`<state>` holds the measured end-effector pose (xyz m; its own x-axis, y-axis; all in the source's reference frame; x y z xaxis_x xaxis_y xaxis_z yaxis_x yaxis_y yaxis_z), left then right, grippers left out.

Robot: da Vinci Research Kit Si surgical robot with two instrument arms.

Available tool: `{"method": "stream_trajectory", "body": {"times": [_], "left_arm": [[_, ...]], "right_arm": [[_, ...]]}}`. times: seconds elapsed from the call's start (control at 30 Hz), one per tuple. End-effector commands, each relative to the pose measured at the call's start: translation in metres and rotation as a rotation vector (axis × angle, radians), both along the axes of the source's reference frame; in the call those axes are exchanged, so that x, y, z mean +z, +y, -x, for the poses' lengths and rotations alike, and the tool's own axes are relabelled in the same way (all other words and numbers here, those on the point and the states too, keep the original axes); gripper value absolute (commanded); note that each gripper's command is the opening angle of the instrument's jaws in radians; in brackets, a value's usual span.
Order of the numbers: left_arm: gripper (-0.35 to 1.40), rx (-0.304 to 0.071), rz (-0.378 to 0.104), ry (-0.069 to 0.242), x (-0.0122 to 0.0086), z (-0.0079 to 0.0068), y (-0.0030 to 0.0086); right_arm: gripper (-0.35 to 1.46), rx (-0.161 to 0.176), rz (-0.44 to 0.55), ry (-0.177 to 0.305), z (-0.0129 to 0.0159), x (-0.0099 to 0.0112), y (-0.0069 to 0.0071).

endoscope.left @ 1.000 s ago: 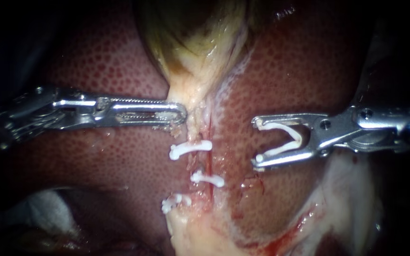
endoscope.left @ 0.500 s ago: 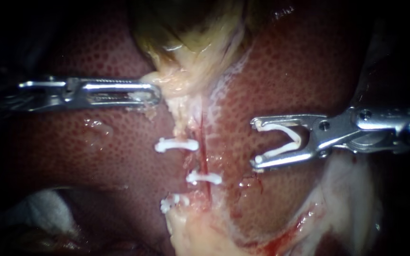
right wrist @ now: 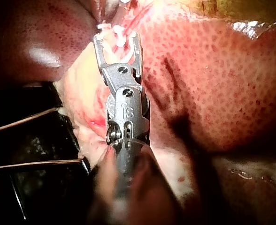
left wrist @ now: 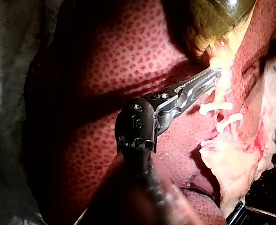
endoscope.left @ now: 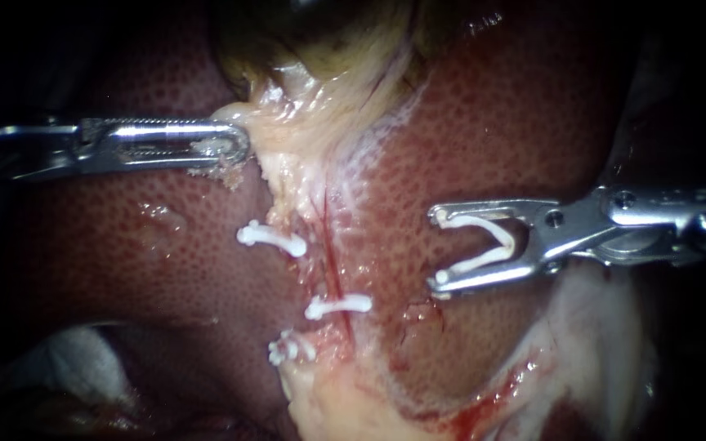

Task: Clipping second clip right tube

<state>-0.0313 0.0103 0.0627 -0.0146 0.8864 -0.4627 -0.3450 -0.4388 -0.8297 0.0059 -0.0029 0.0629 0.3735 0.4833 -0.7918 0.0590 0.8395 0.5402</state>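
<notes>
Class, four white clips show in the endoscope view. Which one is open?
The clip held between the right instrument's jaws: its two arms spread in a V with nothing between them. The other three lie closed across the pale tissue.

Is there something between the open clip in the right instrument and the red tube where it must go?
Nothing visible does. Between the open clip held by the right instrument and the red tube lies only bare liver. The left instrument grips pale tissue on the tube's other side, clear of the path.
</notes>
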Motion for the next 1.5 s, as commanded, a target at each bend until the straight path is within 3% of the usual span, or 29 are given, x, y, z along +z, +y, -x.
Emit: {"method": "stream_trajectory", "body": {"times": [0.03, 0.37, 0.5, 0.6, 0.97, 1.5], "left_arm": [[-0.35, 0.0, 0.0, -0.001, 0.0, 0.0, 0.0], [-0.35, 0.0, 0.001, 0.0, -0.0001, 0.0, -0.0001], [-0.35, 0.001, 0.006, 0.001, -0.0002, 0.0, -0.0002], [-0.35, 0.0, 0.006, 0.002, -0.0003, 0.0, -0.0003], [-0.35, -0.001, 0.008, 0.003, -0.0001, 0.0001, -0.0005], [-0.35, -0.002, 0.009, 0.004, 0.0, 0.0004, -0.0006]], "right_arm": [[0.5, 0.002, -0.009, -0.009, -0.0005, 0.0006, -0.0003], [0.5, -0.001, -0.078, -0.098, -0.0056, 0.0096, -0.0032], [0.5, -0.005, -0.12, -0.108, -0.0069, 0.0128, -0.004], [0.5, -0.014, -0.14, -0.11, -0.0078, 0.0141, -0.0045], [0.49, -0.056, -0.201, -0.091, -0.0102, 0.014, -0.0054], [0.36, -0.08, -0.312, -0.08, -0.0113, 0.0146, -0.0056]]}}
